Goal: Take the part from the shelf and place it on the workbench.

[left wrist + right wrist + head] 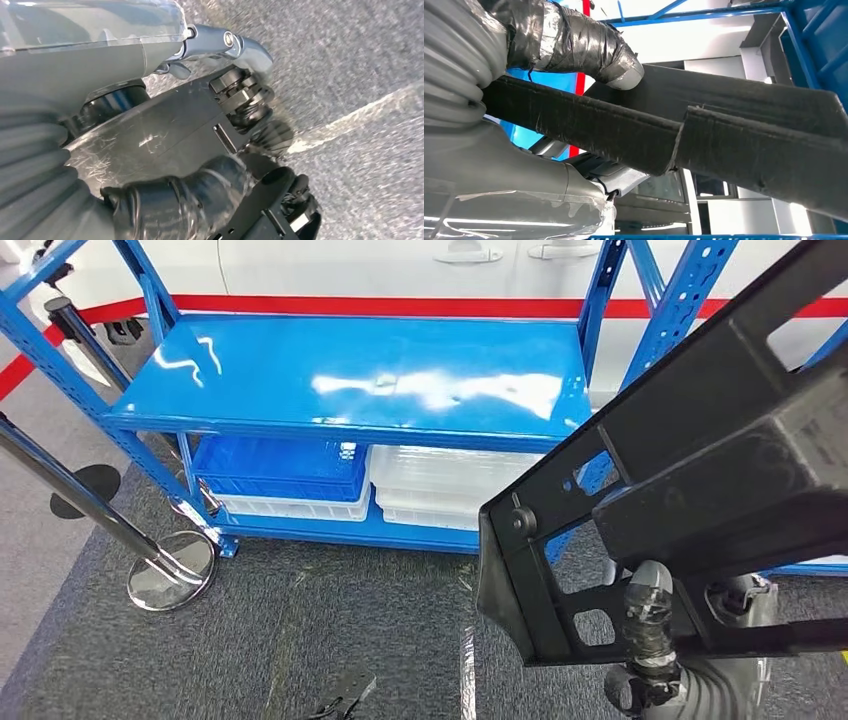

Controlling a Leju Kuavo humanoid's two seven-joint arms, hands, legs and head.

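Head view: the black part [700, 470], a long angular bracket with cut-outs and bolt holes, is carried low on the right by the right hand [650, 640], beside the glossy blue shelf [350, 380]; its long end could clip a blue upright if swung. Left wrist view: the left hand [190, 150] hangs over speckled grey carpet [360, 60], fingers curled in, holding a dark metal piece with bolted fittings. Right wrist view: taped fingers [574, 45] wrap the part's matte, scuffed edge; such a narrow hold might let it twist.
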